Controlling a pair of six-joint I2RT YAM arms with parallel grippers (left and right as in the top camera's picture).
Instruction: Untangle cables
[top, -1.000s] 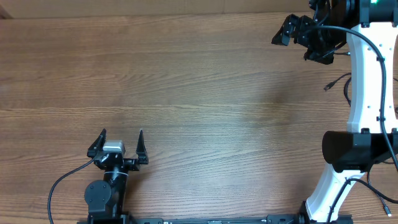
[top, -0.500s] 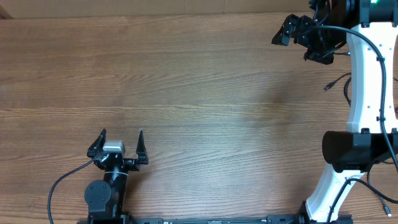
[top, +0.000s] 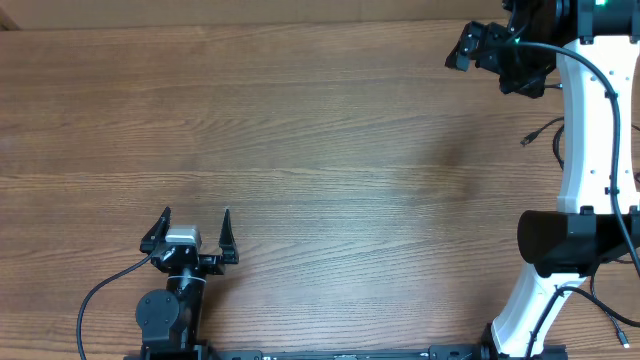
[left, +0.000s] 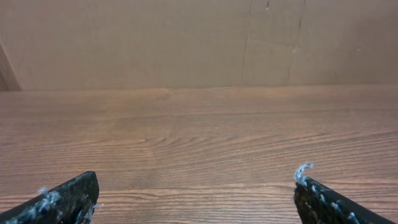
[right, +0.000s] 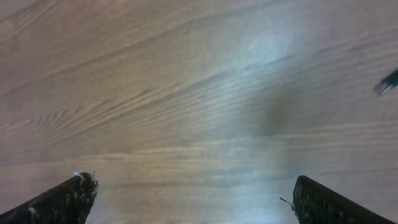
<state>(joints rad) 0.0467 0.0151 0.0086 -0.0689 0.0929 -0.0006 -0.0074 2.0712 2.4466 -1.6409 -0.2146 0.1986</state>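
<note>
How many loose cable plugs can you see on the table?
2: cable plugs lying on the right side of the table, beside the right arm. Their cords run under that arm, so more may be hidden.

Place: you're looking at a robot lab bench.
Surface (top: 300, 150): one wide wood-grain top, seen in all your views.
Arms: a black arm (top: 165, 310) and a white arm (top: 580, 150) stand at the surface's near edge.
Backdrop: a plain tan wall (left: 155, 43) runs along the surface's far edge.
</note>
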